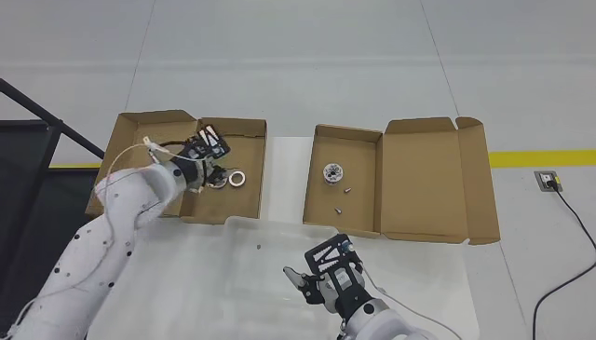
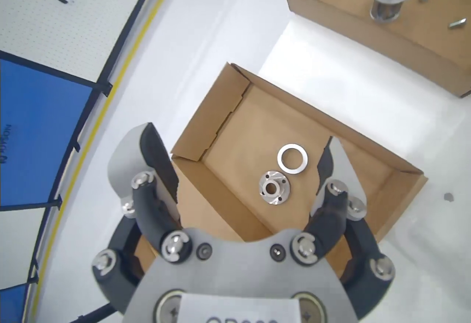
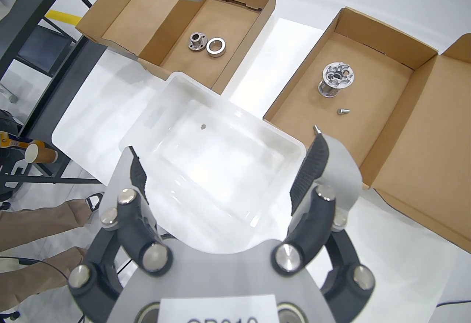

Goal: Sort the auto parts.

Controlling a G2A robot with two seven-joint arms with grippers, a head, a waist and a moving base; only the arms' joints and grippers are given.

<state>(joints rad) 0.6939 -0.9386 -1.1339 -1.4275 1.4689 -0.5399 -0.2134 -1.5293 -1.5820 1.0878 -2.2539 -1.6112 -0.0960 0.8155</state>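
Left pincer (image 2: 239,140) hangs wide open and empty above ring (image 2: 293,159) and hub (image 2: 274,188); right pincer (image 3: 225,148) likewise above tray (image 3: 235,107).

Left arm (image 1: 112,228) stretches from the top view's lower left toward centre left, its left gripper (image 2: 239,138) spread wide, seemingly tilted downward; right gripper (image 3: 223,144) sits at bottom centre, fingers likewise wide apart

Top view looks down; both wrist views (nearer, slanted) share the left box (image 2: 254,114).
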